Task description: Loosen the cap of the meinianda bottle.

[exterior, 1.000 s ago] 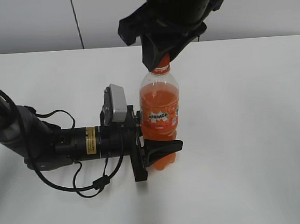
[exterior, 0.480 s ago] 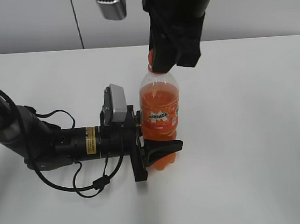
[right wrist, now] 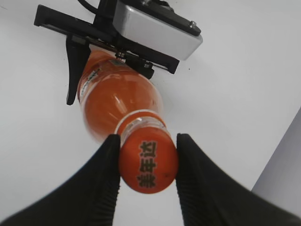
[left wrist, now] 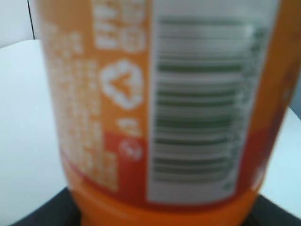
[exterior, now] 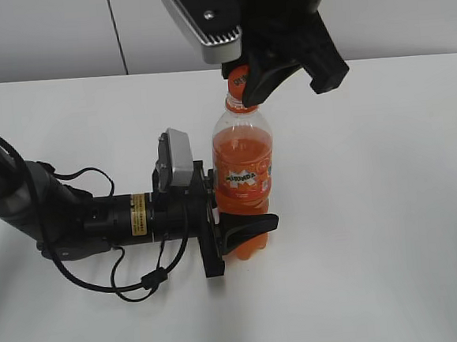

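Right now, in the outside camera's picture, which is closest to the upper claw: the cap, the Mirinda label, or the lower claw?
From the right gripper:
1. The cap, between its fingers.
2. The label, lower, mid-bottle.
3. The left gripper, farthest, clamping the bottle's base.

Tall clear glossy plastic bottle of orange liquid (exterior: 245, 181), smooth, with highlights on the shoulder; printed orange label band (left wrist: 155, 99), slick. Small round orange plastic cap (right wrist: 148, 165), smooth satin top, dark print. Black matt fingers (right wrist: 202, 188) of the right gripper (right wrist: 146, 181). Brushed silver metal camera housing (right wrist: 157, 29). White matt smooth tabletop (exterior: 376, 231)
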Available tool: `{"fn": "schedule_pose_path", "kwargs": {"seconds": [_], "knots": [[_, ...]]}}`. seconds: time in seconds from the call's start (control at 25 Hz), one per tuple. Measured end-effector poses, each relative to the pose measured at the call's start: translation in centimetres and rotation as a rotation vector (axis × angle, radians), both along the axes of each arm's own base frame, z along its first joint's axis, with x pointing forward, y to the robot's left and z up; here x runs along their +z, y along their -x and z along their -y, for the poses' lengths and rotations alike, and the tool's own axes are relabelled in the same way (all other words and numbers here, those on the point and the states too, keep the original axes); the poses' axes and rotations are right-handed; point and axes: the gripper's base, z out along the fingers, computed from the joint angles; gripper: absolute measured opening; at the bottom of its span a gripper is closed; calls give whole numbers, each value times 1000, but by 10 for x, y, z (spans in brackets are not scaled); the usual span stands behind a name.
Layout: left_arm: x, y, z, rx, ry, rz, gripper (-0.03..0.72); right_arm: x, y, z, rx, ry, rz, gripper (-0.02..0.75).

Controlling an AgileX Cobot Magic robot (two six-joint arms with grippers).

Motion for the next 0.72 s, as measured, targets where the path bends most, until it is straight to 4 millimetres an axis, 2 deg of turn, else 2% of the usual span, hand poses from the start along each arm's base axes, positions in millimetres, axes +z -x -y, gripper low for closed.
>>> {"fn": "schedule_pose_path", "kwargs": {"seconds": [0.16, 0.36, 0.48, 0.72], "knots": [[0, 0, 0, 0, 0, 0, 384, 6, 3, 2, 15, -10, 15, 272], [0, 0, 0, -1, 0, 0, 384, 32, 17, 10, 20, -89, 39, 272], [0, 0, 0, -1, 0, 0, 384, 47, 26, 15, -40, -150, 30, 272], [0, 0, 0, -2, 0, 0, 384, 81, 41, 24, -620, -401, -180, 272]]}}
